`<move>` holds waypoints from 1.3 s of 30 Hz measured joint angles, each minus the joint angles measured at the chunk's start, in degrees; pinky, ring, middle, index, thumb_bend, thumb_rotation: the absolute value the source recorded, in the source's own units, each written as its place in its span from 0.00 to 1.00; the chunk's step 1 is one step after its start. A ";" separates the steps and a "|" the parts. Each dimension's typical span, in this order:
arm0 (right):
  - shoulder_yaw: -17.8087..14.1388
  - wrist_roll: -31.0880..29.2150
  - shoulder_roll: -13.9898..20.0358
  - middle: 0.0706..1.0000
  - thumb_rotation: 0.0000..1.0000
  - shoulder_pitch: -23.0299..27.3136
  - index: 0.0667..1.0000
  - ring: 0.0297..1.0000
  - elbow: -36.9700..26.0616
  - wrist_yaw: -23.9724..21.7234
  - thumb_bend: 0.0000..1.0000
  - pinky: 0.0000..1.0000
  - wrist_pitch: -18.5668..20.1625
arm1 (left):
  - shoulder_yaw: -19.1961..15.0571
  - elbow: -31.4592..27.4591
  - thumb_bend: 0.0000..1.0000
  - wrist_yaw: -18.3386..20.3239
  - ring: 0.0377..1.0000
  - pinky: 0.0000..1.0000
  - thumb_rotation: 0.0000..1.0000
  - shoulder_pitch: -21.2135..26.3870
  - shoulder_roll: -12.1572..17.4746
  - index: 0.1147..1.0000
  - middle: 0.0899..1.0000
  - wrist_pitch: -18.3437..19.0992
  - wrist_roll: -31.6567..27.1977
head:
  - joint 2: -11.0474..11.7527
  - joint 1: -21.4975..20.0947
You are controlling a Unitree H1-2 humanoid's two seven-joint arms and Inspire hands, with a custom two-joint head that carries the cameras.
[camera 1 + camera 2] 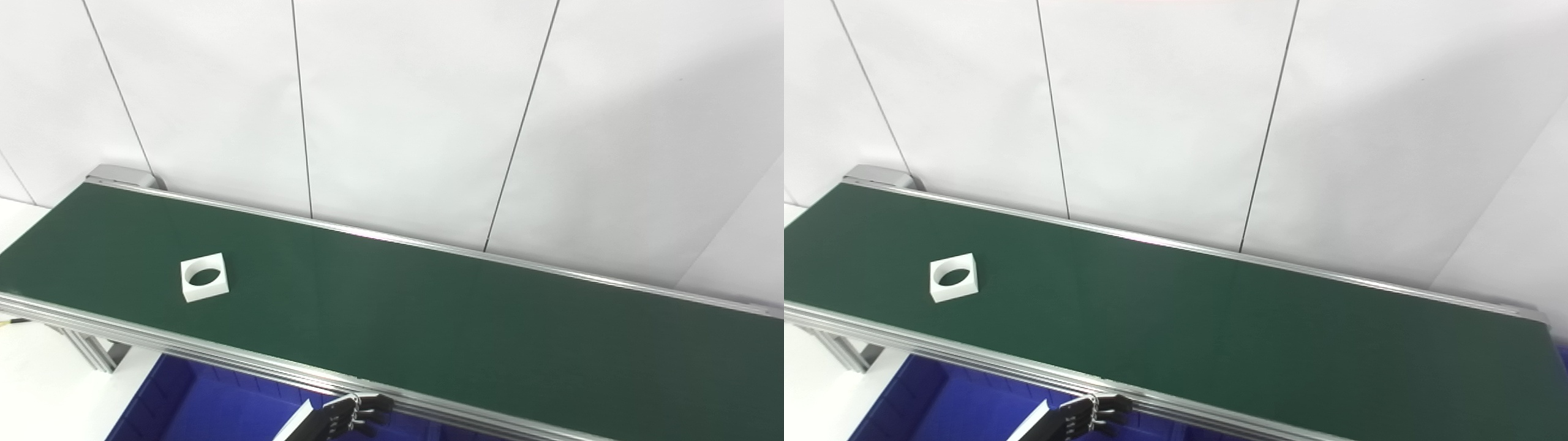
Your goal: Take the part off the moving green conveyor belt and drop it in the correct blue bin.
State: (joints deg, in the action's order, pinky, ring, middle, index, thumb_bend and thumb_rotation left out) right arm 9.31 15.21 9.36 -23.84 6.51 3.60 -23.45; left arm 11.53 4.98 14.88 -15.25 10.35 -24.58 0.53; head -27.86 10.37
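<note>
- Hovering low at the near rail of the conveyor belt [392, 306], the left hand [352, 416] shows only its dark fingers [373, 404], which look loosely curled and hold nothing; whether they are fully spread or pressed together I cannot tell from this sliver.
- No right hand appears in either view.
- Directly under the hand, just below the belt's near rail, lies the blue bin [202, 404], its floor bare where it shows.
- On the belt, well to the left of the hand and nearer the near rail than the far one, sits the part [204, 277]: a white square block with a round hole through it, lying flat and slightly turned.
- Judging the step as waiting and lining up for the pick, it seems best to lift the hand above the rail, open the fingers wider than the block, and meet it where the belt carries it.
- Pinching two opposite flat sides should hold better than hooking the hole; mistiming would likely nudge the block askew.
</note>
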 measured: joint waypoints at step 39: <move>0.74 -3.38 2.59 0.83 0.19 2.16 0.85 0.80 1.68 1.51 0.84 0.79 -0.05 | -14.67 -17.55 0.72 -4.01 0.93 0.88 0.21 16.59 6.59 0.91 0.94 19.00 20.50 | -0.53 4.31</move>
State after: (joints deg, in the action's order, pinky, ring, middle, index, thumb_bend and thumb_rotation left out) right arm 10.05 11.84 11.95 -21.68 8.19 5.11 -23.50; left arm -3.14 -12.57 10.87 1.34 16.94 -5.58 21.03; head -28.39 14.68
